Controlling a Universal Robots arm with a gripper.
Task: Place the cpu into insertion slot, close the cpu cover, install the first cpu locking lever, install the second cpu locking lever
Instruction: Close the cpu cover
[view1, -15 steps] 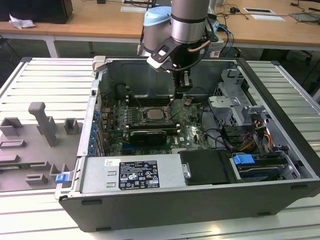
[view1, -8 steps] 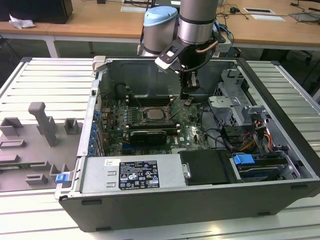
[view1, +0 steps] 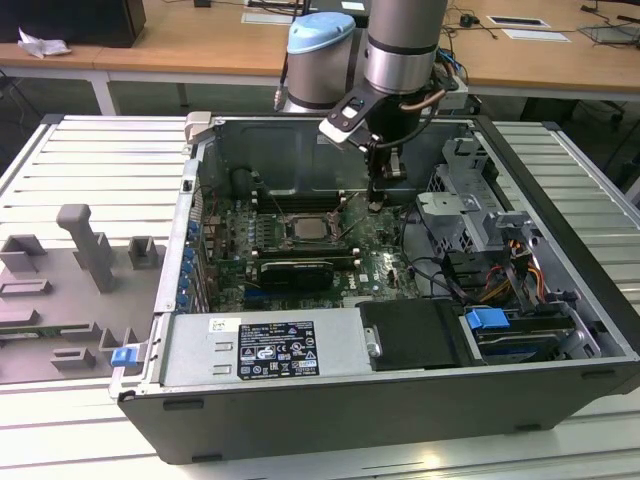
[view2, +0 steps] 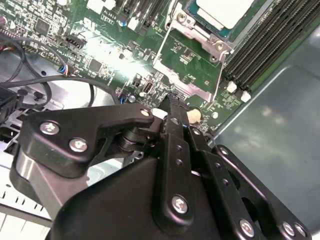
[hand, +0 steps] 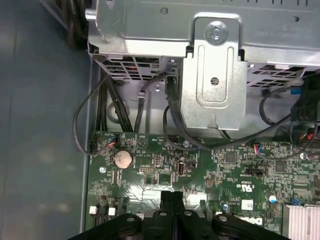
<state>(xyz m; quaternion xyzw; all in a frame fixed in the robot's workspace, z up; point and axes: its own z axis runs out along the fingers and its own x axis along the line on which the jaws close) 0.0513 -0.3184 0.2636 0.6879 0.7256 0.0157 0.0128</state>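
The cpu (view1: 305, 228) lies with its pale silver top up in the insertion slot (view1: 303, 240) amid the green motherboard; the second wrist view also shows the cpu (view2: 225, 12). The cpu cover (view2: 192, 89), a thin silvery frame, stands swung open beside the slot, with green board visible through its window. My gripper (view1: 377, 206) hangs low over the board on the exterior view's right of the slot. In both wrist views its black fingers (view2: 172, 107) are pressed together with nothing between them, their tip just off the cover's free edge. The gripper (hand: 172, 196) points at the board near a coin battery (hand: 122, 159).
Long black memory slots (view2: 260, 40) run beside the socket. A metal drive cage (hand: 210, 65) with black cables (hand: 100, 115) stands past the board's edge. The labelled power supply (view1: 270, 350) fills the case front. Grey fixtures (view1: 85, 245) sit on the table outside.
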